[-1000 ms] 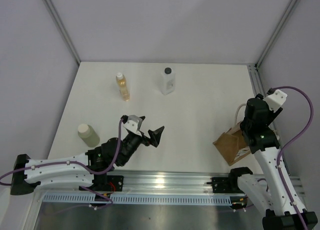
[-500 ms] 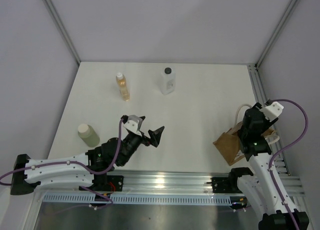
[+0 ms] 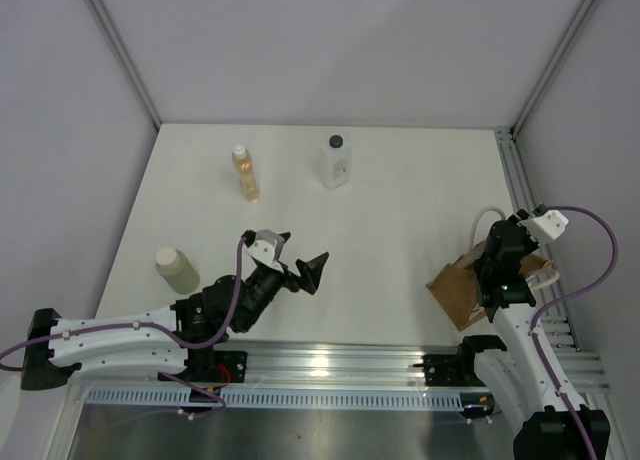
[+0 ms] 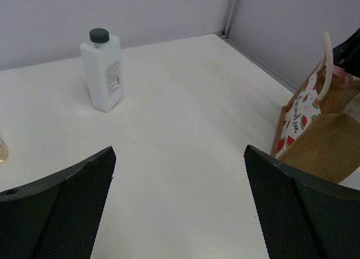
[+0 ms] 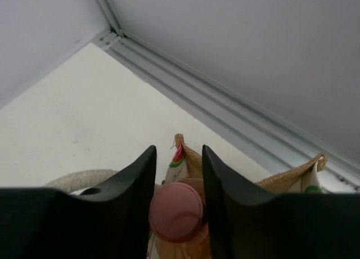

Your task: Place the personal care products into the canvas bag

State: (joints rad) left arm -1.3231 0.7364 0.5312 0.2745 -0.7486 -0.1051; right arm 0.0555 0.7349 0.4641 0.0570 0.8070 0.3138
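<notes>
- Over at the right edge of the white table point(image 3: 400, 230), the right gripper point(image 5: 177, 153) is clamped on the small orange bottle with a pink cap point(image 5: 177, 217). It grips just under the cap and holds the bottle tilted at the mouth of the tan-brown canvas bag point(image 5: 284, 177), probably so it can go in.
- That bag has cream loop handles point(image 4: 326, 62) and a watermelon print on one side panel. It sags open, and I cannot tell whether the bottle touches its bottom.
- Nearer the middle, the left gripper point(image 4: 180, 152) hangs spread wide and empty, seemingly waiting its turn.
- Well apart from the bag stand the pale squarish bottle with a black cap point(image 3: 336, 163), the slim amber bottle with a white cap point(image 3: 245, 173) and the squat pale-green cylinder point(image 3: 177, 270).
</notes>
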